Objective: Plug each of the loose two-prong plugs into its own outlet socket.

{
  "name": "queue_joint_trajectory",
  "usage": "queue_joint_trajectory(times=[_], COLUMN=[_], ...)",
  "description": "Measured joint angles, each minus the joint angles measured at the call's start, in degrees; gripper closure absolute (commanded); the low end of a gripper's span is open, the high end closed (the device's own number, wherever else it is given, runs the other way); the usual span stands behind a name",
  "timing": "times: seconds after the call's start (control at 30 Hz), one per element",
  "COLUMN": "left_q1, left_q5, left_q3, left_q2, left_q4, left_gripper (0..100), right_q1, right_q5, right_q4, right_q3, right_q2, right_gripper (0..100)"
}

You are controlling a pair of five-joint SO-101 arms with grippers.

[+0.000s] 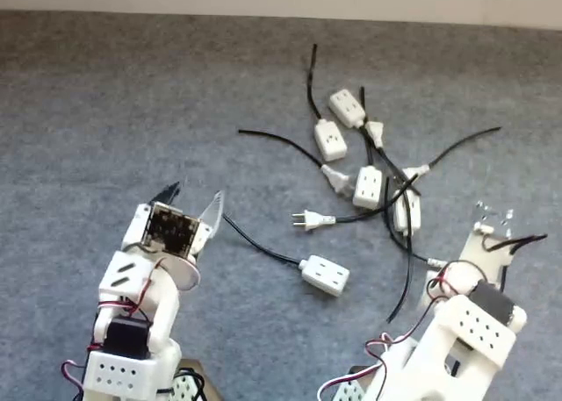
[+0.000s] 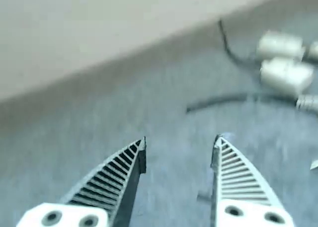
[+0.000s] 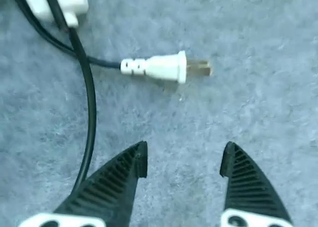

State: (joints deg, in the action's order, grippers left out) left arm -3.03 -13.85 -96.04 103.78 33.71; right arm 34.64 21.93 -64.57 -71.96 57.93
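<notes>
White two-prong plug [image 3: 159, 67] on a black cord [image 3: 102, 63]: lies flat on the grey felt tabletop [image 3: 258, 33] just beyond the right tool [image 3: 184, 152], untouched, brass prongs bare. Right tool: spread wide, gripping nothing. White outlet socket block [image 3: 54, 3] farther out, past one fingertip. Left tool [image 2: 180, 142]: likewise spread wide and empty over the tabletop, with a pair of white socket blocks [image 2: 285, 75] well ahead of it, off to one side.
</notes>
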Motion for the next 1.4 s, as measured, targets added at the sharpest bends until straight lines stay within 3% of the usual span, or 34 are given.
queue_joint_trajectory(times=[0.23,0.43,0.53,0.73,0.87,1.4], left_q1=[-8.4,-9.4,-12.4,-20.2,-20.8,-23.3], left_q5=[0.3,-0.8,-7.5,-27.6,-35.4,-36.3], left_q3=[8.3,28.1,43.7,76.0,93.0,143.3], left_q2=[-6.3,-36.6,-57.0,-93.7,-111.4,-156.5], left_q4=[-7.2,-6.5,0.8,22.7,26.1,28.0], left_gripper=[77,77,77,77,77,77], right_q1=[0.0,0.0,0.0,0.0,0.0,-0.1], right_q5=[-2.4,-4.7,-4.8,-5.1,-5.1,-5.1], right_q4=[1.4,8.8,12.1,12.8,12.8,12.8], right_q3=[-6.1,-11.6,-14.2,-15.0,-15.0,-15.2], right_q2=[0.0,0.0,0.4,0.5,0.5,0.5], right_gripper=[76.1,76.1,76.1,76.1,76.1,76.1])
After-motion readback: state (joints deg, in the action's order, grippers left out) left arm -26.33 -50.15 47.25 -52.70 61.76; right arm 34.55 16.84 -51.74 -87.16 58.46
